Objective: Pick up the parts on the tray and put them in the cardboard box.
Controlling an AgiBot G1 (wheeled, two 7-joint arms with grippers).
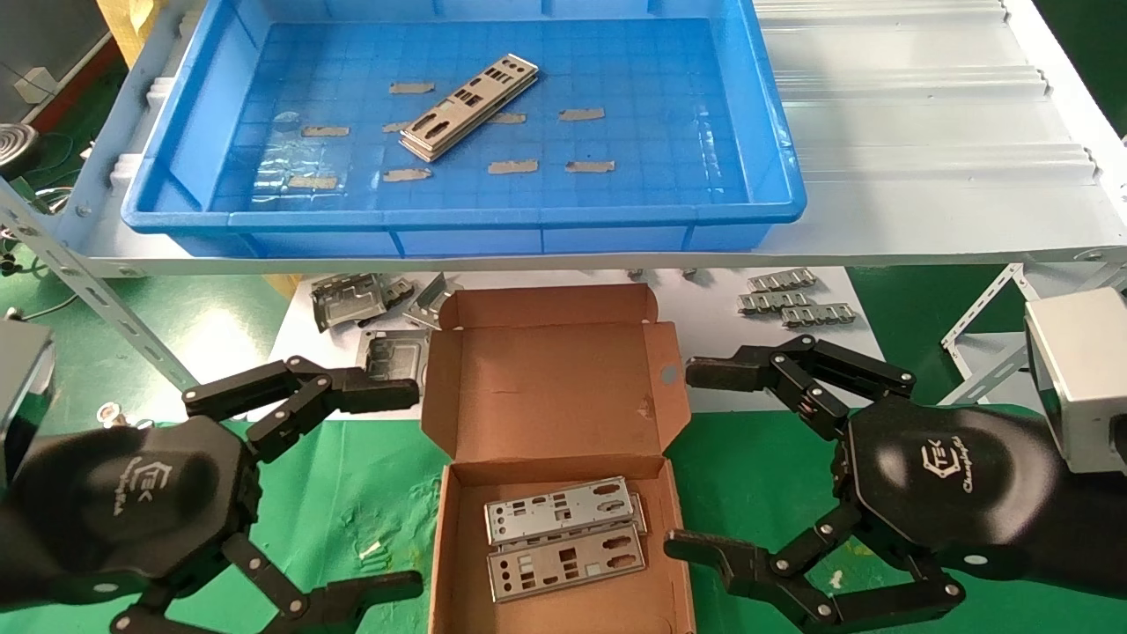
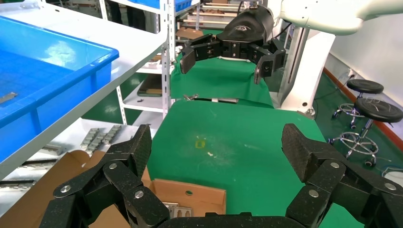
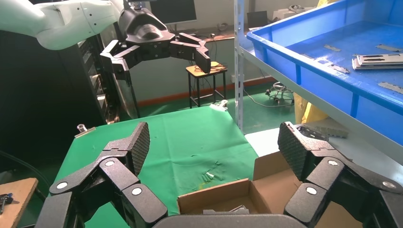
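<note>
While both the left gripper [image 1: 401,484] and right gripper [image 1: 682,458] hang wide open (holding nothing), reach past the fingertips for the stacked parts [image 1: 469,107] on the tray [image 1: 458,216], gripping across their narrow width.

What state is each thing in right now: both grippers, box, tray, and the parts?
left gripper: open, empty, beside the box's left side
right gripper: open, empty, beside the box's right side
cardboard box: lid open, several parts inside
parts in box: lying flat, slightly overlapping
tray: on the shelf, a stack of parts left in it
stacked parts: lying flat, diagonal on the tray floor
</note>
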